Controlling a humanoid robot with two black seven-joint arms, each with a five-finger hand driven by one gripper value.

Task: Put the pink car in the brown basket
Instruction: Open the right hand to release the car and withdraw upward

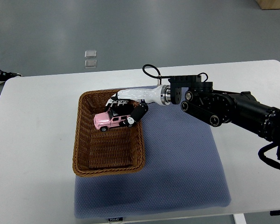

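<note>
A pink toy car (108, 121) with black wheels is inside the brown wicker basket (84, 140), in its far part. My right hand (126, 110) reaches over the basket's far right corner; its white and black fingers (136, 115) are curled around the car's rear and roof. Whether the car rests on the basket floor or hangs just above it cannot be told. The right arm (224, 108) comes in from the right edge. The left arm is out of view.
The basket stands on the left part of a blue-grey mat (182, 158) on a white table (32, 140). A person's shoes (0, 74) show at the left edge on the floor. A small clear item (90, 58) lies on the floor beyond the table.
</note>
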